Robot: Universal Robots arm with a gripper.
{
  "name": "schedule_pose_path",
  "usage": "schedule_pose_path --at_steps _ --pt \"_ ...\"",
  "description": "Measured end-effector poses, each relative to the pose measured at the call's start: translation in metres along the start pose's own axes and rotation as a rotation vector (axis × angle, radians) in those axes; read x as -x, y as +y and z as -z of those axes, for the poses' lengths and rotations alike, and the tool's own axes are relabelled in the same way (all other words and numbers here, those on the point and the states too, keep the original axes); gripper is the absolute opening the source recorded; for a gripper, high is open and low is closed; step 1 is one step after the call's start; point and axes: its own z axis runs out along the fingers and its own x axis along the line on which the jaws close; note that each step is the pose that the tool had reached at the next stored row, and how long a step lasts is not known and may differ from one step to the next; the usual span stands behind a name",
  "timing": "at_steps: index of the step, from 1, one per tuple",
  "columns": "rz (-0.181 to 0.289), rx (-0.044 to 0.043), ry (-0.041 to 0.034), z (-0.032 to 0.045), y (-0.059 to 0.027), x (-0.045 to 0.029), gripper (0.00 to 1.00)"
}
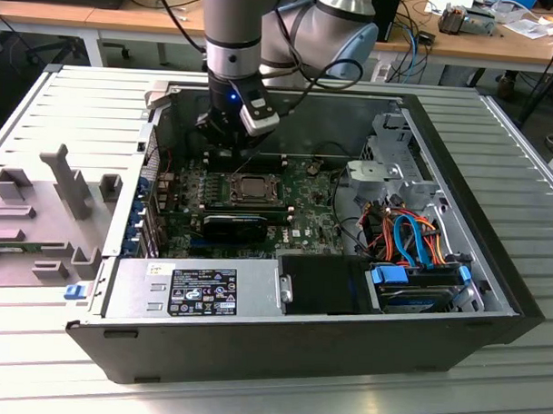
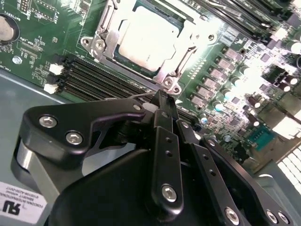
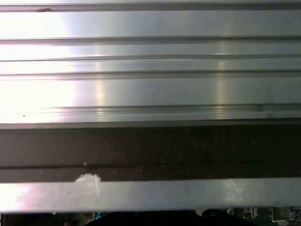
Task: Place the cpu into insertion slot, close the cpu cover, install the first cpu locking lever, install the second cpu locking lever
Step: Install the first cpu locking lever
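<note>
Second wrist view: fingers [image 2: 164, 101] together, tips just beside socket corner; cpu [image 2: 148, 37] seated in insertion slot [image 2: 167, 75], cpu cover [image 2: 106, 35] down around it. Label [image 2: 21, 205] print unreadable.

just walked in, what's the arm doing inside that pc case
The arm's gripper is down inside the open computer case, its fingers shut right by the insertion slot. In the second wrist view the cpu already sits in the slot with the cpu cover closed flat around it. A thin wire lever lies at the fingertips.
</note>
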Motion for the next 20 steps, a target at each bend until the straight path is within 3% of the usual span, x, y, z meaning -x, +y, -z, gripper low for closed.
schedule_pose_path --at_steps 20 --pt "0.023 -0.0009 -0.0003 -0.0119 0.0024 0.009 0.11"
